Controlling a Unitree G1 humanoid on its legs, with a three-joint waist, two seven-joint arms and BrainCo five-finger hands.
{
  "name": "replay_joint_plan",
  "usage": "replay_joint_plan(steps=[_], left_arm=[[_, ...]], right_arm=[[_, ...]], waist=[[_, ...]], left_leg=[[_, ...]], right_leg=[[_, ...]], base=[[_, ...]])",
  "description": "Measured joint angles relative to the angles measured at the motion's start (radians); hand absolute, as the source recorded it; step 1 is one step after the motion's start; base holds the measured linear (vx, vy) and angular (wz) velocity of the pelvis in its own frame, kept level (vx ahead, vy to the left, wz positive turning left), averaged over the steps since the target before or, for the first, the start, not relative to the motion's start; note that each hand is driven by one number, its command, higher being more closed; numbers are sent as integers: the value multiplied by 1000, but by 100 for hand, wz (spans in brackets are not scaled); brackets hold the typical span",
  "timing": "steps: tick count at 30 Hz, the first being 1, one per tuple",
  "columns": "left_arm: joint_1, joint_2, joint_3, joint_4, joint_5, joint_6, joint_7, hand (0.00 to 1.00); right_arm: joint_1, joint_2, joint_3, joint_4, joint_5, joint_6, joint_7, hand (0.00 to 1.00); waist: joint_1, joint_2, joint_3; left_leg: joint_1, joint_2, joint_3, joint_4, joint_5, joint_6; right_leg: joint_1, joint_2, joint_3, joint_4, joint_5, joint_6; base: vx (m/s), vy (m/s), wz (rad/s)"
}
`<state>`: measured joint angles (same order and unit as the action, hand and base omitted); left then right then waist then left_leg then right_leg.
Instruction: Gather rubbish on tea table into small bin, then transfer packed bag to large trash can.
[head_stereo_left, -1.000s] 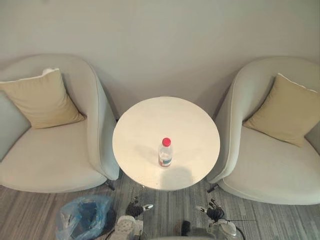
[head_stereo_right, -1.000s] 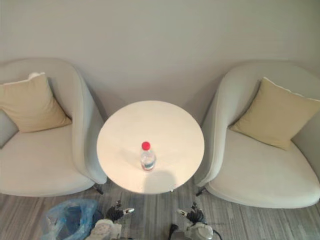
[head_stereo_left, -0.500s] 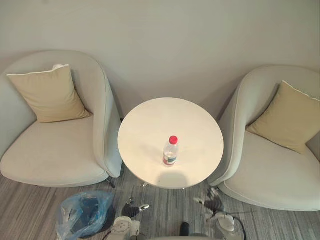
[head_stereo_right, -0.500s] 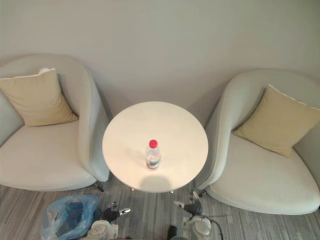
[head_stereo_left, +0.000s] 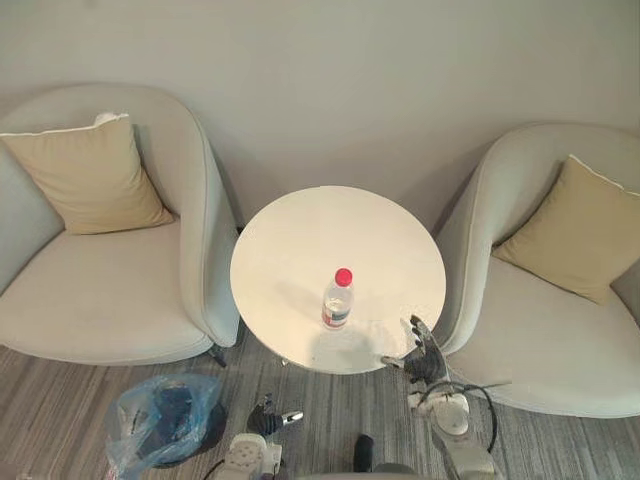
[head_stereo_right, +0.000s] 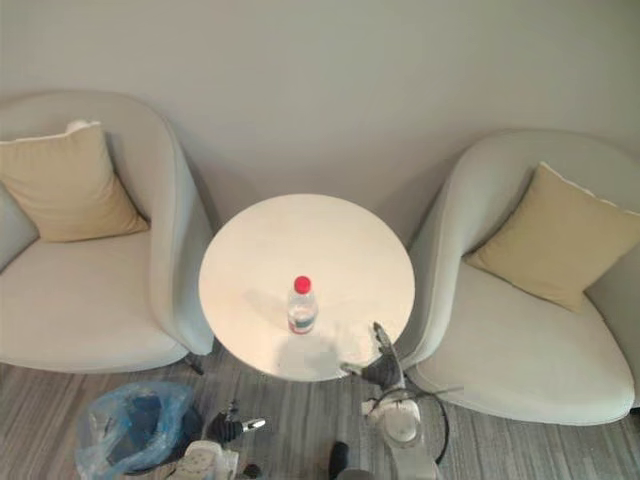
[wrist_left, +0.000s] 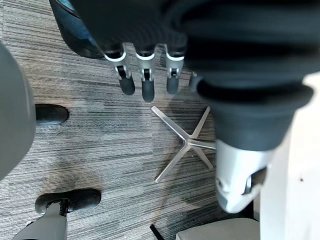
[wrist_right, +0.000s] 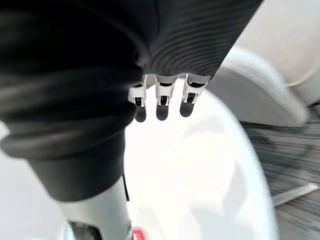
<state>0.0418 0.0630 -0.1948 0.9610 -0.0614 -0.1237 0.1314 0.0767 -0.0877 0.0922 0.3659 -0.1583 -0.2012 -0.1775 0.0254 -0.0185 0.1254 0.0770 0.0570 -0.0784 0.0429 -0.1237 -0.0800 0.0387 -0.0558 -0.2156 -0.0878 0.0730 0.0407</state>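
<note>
A clear plastic bottle (head_stereo_left: 338, 300) with a red cap stands upright near the front of the round white tea table (head_stereo_left: 300, 230). My right hand (head_stereo_left: 422, 360) is raised at the table's near right edge, a short way right of the bottle, fingers (wrist_right: 162, 97) straight and holding nothing. Low over the floor in front of the table hangs my left hand (head_stereo_left: 268, 420), fingers (wrist_left: 145, 82) relaxed and empty. The small bin lined with a blue bag (head_stereo_left: 160, 425) stands on the floor at the front left, beside the left hand.
Two pale armchairs flank the table, the left one (head_stereo_left: 110, 290) and the right one (head_stereo_left: 560, 340), each with a tan cushion. A plain wall runs behind. The table's metal star base (wrist_left: 185, 145) rests on grey striped carpet.
My right hand has risen from near the floor to the table's near right edge. The camera has shifted a little. The left hand stays low and the bottle has not moved.
</note>
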Motion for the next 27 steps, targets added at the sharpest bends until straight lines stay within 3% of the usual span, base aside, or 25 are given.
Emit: replay_joint_plan(steps=[12,17,27], left_arm=[[6,1,-22,-44,0,-19,0,0],[4,1,-22,-50,-1,-22,0,0],[20,-5,-41,-99,-22,-22,0,0]], right_arm=[[-156,5,-4,69,3,4,-60,0],[-187,7,-3,83,3,4,-74,0],[-279,5,-24,165,12,19,-136,0]], waist=[[34,1,18],[33,9,41],[35,32,57]], left_leg=[[-41,-39,-123,-8,44,16],[-44,-38,-149,-43,70,13],[-77,-40,-181,-37,88,1]], right_leg=[[28,-39,-119,-1,-3,4],[28,-42,-142,-1,-11,17],[-7,-46,-172,27,-14,9]], base=[[-58,5,35],[-109,-25,14],[25,2,9]])
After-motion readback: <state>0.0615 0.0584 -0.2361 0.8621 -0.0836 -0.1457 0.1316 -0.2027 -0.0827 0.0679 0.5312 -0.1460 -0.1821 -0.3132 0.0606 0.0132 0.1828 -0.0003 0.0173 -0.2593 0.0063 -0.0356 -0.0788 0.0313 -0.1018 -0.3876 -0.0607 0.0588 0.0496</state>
